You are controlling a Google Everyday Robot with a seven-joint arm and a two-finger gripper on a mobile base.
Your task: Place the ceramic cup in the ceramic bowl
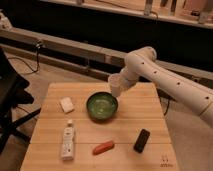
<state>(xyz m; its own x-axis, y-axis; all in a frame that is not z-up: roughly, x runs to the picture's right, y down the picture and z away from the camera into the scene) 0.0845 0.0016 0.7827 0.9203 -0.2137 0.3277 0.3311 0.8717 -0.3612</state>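
Near the frame's centre, the tool [119, 84] hangs above the upper right rim of the ceramic bowl [102, 107], apparently closed around the ceramic cup [115, 85], which is held clear of the bowl. On the wooden table [125, 132] lie a white block [66, 104], bottle [68, 140], red object [103, 147] and black object [142, 140].

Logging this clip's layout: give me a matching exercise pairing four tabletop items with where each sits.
Things:
1. ceramic cup
2. ceramic bowl
3. white block
4. black device

Places:
A. table's near right
B. left of the bowl
C. at the gripper, above the bowl's far right rim
D. middle of the table

Pairs: 1-C, 2-D, 3-B, 4-A
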